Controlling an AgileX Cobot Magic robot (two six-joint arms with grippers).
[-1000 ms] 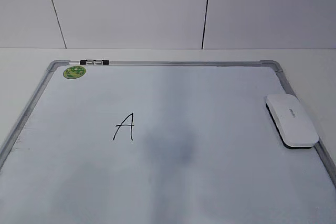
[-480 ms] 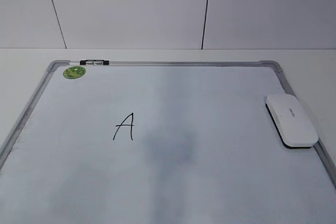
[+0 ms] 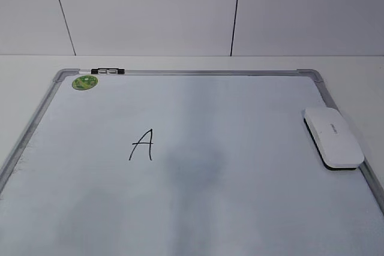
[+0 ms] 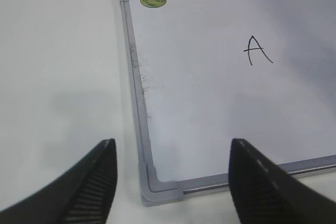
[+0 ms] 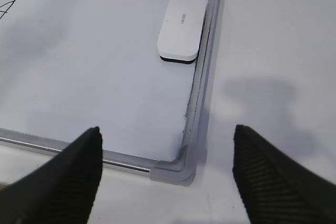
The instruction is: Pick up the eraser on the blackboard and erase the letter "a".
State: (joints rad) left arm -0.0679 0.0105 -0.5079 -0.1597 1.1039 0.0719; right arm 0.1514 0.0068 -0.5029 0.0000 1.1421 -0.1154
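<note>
The eraser, a flat white block with a dark underside, lies at the right edge of the blackboard; it also shows in the right wrist view. A tall capital "A" is drawn left of the middle. No lowercase letter "a" shows in any view. My left gripper is open and empty above the board's near left corner. My right gripper is open and empty above the near right corner, well short of the eraser. Neither gripper shows in the exterior view.
A small green round sticker sits at the board's far left corner, beside a black and silver clip on the top frame. White table surrounds the board. A white panelled wall stands behind.
</note>
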